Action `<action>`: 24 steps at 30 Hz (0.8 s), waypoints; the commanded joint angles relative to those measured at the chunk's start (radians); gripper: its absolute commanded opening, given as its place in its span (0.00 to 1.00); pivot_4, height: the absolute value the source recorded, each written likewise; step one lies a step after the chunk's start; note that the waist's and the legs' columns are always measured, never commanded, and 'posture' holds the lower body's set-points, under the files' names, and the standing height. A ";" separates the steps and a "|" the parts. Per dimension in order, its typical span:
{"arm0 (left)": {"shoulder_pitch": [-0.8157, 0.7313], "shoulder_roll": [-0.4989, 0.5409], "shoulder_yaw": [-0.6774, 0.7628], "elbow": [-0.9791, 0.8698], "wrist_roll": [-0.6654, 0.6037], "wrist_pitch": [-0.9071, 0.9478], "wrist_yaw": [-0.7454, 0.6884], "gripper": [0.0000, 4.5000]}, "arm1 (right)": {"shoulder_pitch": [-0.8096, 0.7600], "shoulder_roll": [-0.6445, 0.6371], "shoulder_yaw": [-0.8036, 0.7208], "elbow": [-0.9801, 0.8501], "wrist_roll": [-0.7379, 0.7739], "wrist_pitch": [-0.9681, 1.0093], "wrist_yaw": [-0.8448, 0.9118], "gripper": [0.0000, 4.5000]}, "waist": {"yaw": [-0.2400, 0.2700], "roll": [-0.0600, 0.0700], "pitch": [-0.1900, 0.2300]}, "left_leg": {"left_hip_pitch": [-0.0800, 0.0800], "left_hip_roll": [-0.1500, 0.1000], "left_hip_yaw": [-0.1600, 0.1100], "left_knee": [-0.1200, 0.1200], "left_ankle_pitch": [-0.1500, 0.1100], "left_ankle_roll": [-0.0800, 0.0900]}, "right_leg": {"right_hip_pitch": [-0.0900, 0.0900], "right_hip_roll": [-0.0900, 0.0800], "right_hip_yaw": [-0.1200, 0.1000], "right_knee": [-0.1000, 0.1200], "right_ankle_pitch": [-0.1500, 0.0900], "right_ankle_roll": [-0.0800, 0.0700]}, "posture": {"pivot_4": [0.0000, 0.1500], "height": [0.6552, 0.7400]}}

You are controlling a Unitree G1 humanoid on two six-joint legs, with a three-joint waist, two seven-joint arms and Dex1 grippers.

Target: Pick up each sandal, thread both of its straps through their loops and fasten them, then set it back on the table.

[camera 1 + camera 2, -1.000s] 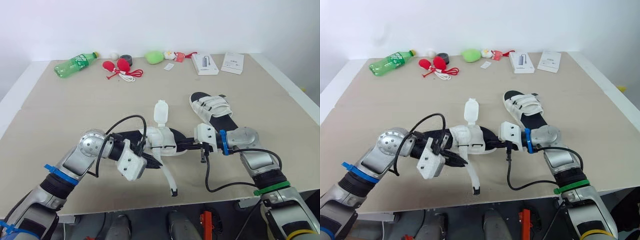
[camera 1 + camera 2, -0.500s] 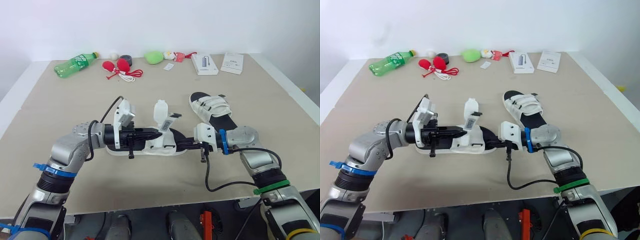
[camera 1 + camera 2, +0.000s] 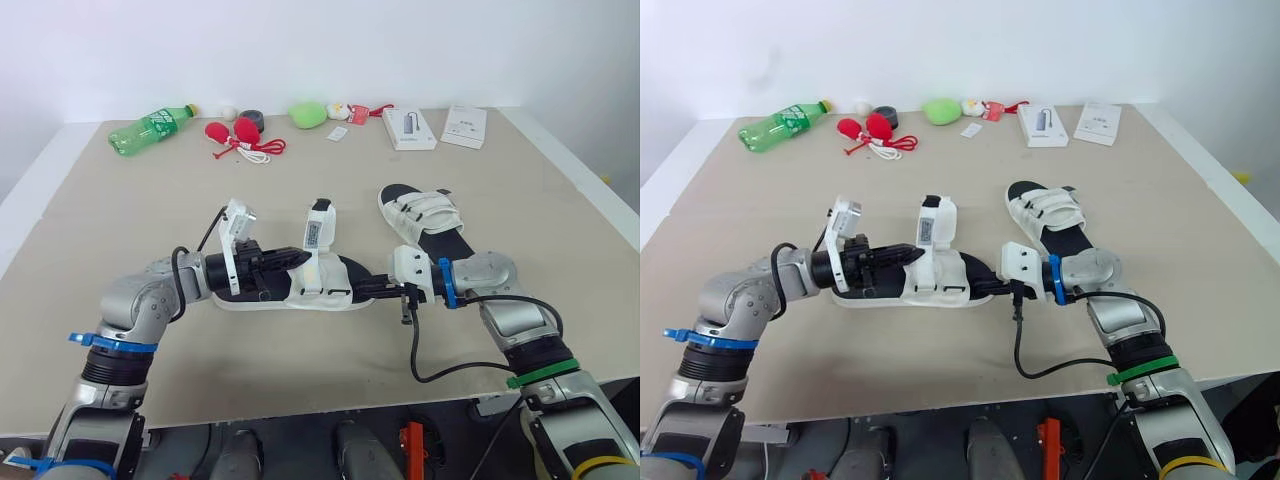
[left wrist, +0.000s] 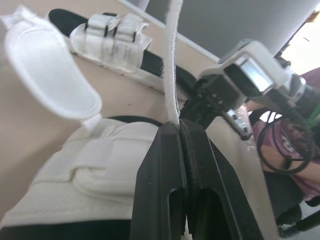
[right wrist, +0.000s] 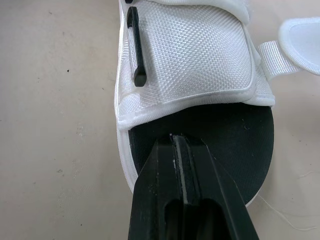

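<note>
A wide desk (image 3: 480, 180) with a matte beige top spreads across the scene. Its white rim (image 3: 30, 190) shows along the 9 o'clock side and again at 3 o'clock. A plain white wall (image 3: 320, 50) rises behind the far edge at 12 o'clock. Past the near edge at 6 o'clock lies a dark floor (image 3: 290, 440). The light is soft and even, leaving only faint shadows on the desk.
</note>
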 commanded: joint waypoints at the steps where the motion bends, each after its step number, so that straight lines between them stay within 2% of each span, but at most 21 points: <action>1: 0.001 -0.004 0.043 0.005 0.003 -0.019 0.010 0.01 | 0.009 -0.012 0.006 0.001 -0.024 0.005 0.000 0.00 | 0.000 0.000 0.000 | 0.000 0.000 0.000 0.000 0.000 0.000 | 0.000 0.000 0.000 0.000 0.000 0.000 | 1.00 1.00; 6: 0.019 0.000 0.042 0.024 0.029 -0.030 0.003 0.01 | 0.018 -0.017 0.004 -0.004 -0.023 0.004 0.000 0.00 | 0.000 0.000 0.000 | 0.000 0.000 0.000 0.000 0.000 0.000 | 0.000 0.000 0.000 0.000 0.000 0.000 | 1.00 1.00; 10: 0.038 -0.003 0.011 0.023 0.097 -0.086 0.007 0.01 | 0.026 -0.021 0.003 -0.014 -0.020 0.006 0.002 0.00 | 0.000 0.000 0.000 | 0.000 0.000 0.000 0.000 0.000 0.000 | 0.000 0.000 0.000 0.000 0.000 0.000 | 1.00 1.00; 24: 0.052 -0.008 -0.005 0.028 0.135 -0.084 -0.002 0.01 | 0.024 -0.022 0.003 -0.012 -0.021 0.005 0.001 0.00 | 0.001 0.000 0.000 | 0.000 0.000 0.000 0.000 0.000 0.000 | 0.000 0.000 0.000 0.000 0.000 0.000 | 1.00 1.00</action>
